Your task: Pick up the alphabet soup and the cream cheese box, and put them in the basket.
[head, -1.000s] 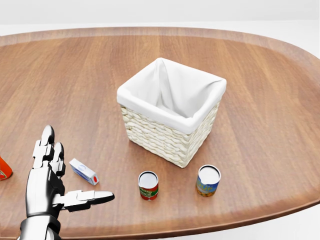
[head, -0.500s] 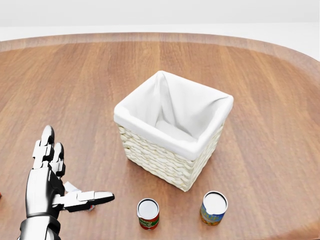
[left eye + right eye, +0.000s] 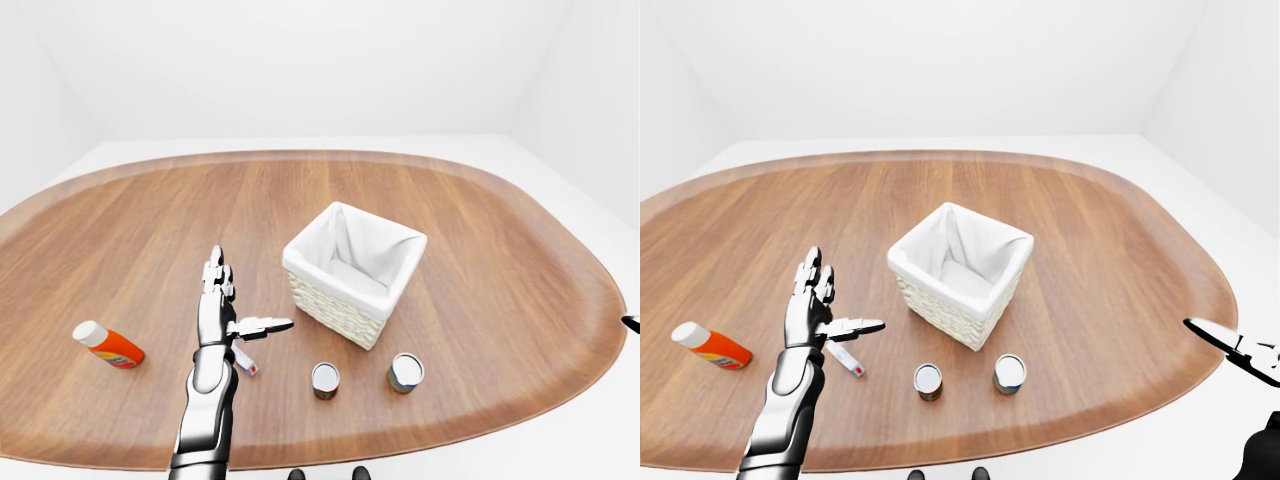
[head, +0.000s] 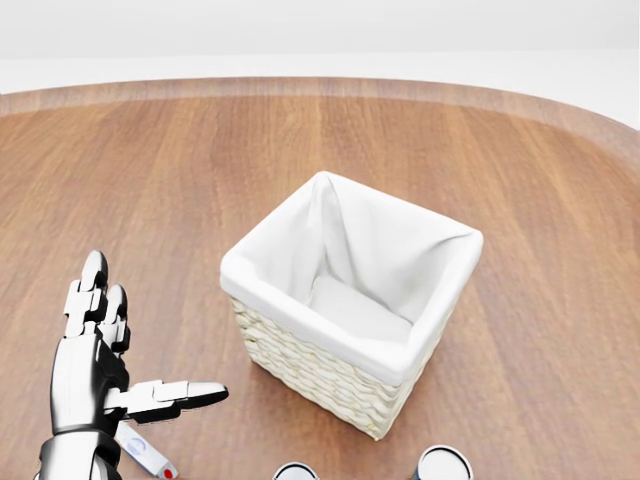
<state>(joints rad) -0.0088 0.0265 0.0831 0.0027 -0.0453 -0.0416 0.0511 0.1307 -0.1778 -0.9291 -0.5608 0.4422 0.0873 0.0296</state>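
**Left-eye view: hand over the box, nothing held yet**

Left-eye view gives me the whole layout, so I plan from it. My left hand hangs above the table with its fingers spread, two pointing to the far side and the thumb stuck out to the right, pinching nothing. The cream cheese box lies flat just under and to the near side of that thumb, half hidden by my forearm. My right hand only shows at the right edge of the right-eye view, off the table; I cannot tell how its fingers stand.

Two cans stand near the table's near edge, the left can with a red label and the right can with a blue and yellow one. I cannot read either, so I judge the soup by colour only and would check before committing. The basket sits just beyond them, open and lined in white. An orange bottle lies well to the left, out of the way.

To do this step well, I should draw the hand back toward me and lower it until the box sits between thumb and fingers. Then I should turn the wrist so the grip crosses the box's narrow side. It is low and flat, so a shallow approach risks pushing it along the wood instead of closing on it.
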